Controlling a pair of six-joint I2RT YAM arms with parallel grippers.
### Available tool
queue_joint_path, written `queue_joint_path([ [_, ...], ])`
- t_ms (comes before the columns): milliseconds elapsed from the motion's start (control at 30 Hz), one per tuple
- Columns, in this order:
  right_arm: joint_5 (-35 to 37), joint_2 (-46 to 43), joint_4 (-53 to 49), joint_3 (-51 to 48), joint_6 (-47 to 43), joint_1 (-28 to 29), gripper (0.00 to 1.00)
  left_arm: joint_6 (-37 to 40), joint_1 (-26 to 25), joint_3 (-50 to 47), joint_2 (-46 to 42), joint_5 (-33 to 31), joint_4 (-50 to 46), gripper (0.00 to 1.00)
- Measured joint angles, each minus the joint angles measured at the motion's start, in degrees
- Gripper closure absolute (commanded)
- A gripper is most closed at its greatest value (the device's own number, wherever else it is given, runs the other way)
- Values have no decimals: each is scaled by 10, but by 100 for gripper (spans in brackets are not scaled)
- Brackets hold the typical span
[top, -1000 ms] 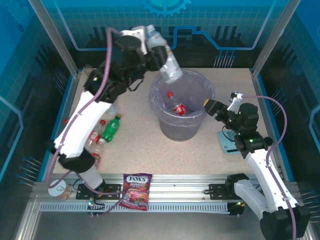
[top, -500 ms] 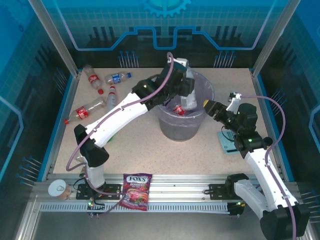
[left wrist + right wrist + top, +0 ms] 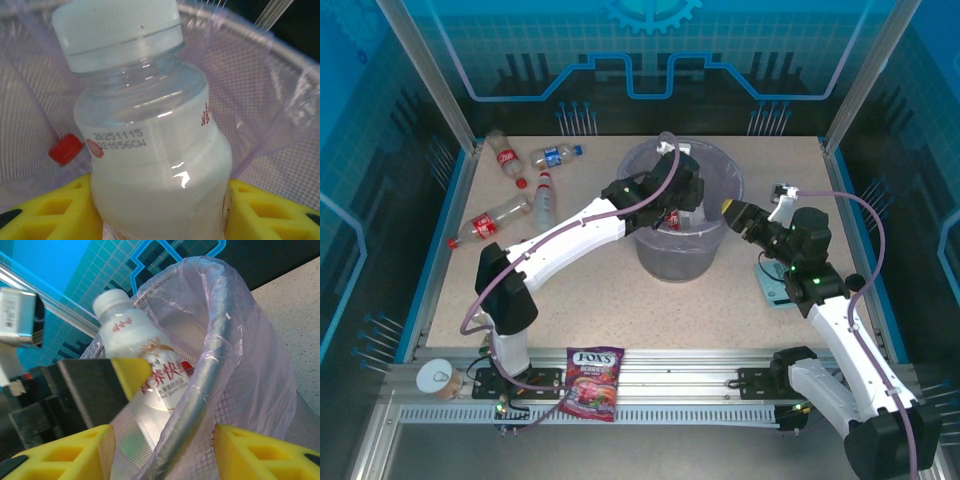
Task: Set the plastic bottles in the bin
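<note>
White wrapping covers the lower body of the white-labelled bottle [image 3: 150,150]. The left pincer [image 3: 160,212] holds it clamped between its yellow fingers [image 3: 55,215], with the white cap pointing up. From above, this pincer [image 3: 685,197] hangs over the mouth of the bin [image 3: 670,262]. The bottle is inside the ring of the rim, above the lilac liner [image 3: 260,100]. A red-capped bottle [image 3: 65,148] already lies at the bottom.

The step in hand is, I judge, the release. To do it well, the jaws should open only while the whole bottle is over the opening and not over the rim; here it seems so. The clear shoulder shows no liquid, so the bottle is probably light and may bounce. A low drop, opened wide in one motion, looks safest.

The right pincer [image 3: 735,213] stands with its fingers apart just beside the right rim of the bin, holding nothing. In its wrist view the rim passes between the fingers; whether they touch it I cannot tell. It should not push the bin during the drop.

Other bottles [image 3: 490,220], among them a blue-labelled bottle [image 3: 557,155], lie on the bench [image 3: 580,290] at the far left.
</note>
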Motion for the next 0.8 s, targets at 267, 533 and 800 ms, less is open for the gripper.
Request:
queue_joint_path([
  [267, 10, 10, 11, 0, 0, 0, 45, -50, 0, -24, 0, 6, 12, 49],
  [533, 10, 10, 8, 0, -2, 0, 45, -68, 0, -39, 0, 19, 16, 25],
  [800, 11, 10, 3, 0, -7, 0, 45, -37, 0, -37, -8, 19, 18, 5],
])
